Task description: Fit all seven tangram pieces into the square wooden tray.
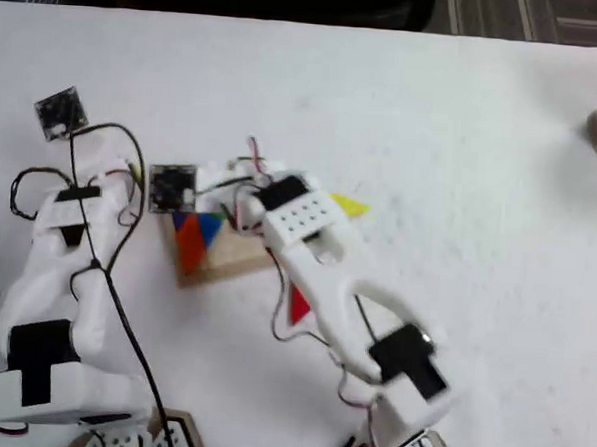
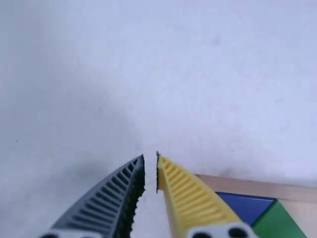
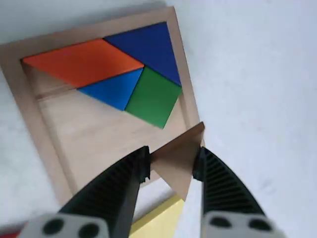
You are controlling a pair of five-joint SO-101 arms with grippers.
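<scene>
One brown triangle (image 3: pixel 178 161) sits gripped between right fingers (image 3: pixel 119 188).

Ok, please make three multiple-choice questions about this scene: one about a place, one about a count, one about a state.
1. Where does the yellow piece lie?
A) inside the wooden tray
B) between gripper fingers
C) on the table, outside the tray

2. How many pieces lie in the tray?
A) two
B) four
C) seven

3. What is the state of the right gripper?
A) shut on the brown triangle
B) open and empty
C) pressed flat on the table

Answers:
1 C: it rests on the white surface past the tray's rim.
2 B: orange parallelogram, dark blue triangle, light blue triangle, green square.
3 A: its fingers press both sides of the triangle.
</scene>
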